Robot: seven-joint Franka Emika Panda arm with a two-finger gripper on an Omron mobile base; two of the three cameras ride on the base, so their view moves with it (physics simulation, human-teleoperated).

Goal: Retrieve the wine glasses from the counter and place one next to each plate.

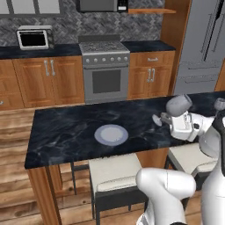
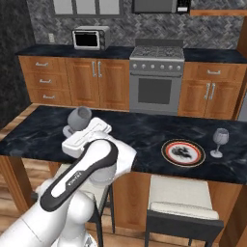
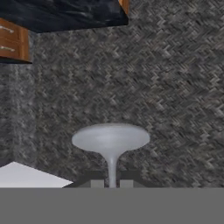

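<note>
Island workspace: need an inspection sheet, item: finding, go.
Surface: black marbled island top, with stools tucked under its near side.
Job's things: pale plate lies alone; red-rimmed plate has a standing wine glass beside it, apart from it.
Held glass: tilted in the air on the robot's side of the island, short of the pale plate, not set down.
Gripper: fingers closed on the held glass's stem.
Clutter: nothing seen.
Cables: nothing seen.
Surroundings: stove, toaster oven, fridge, wooden cabinets, wood floor.
</note>
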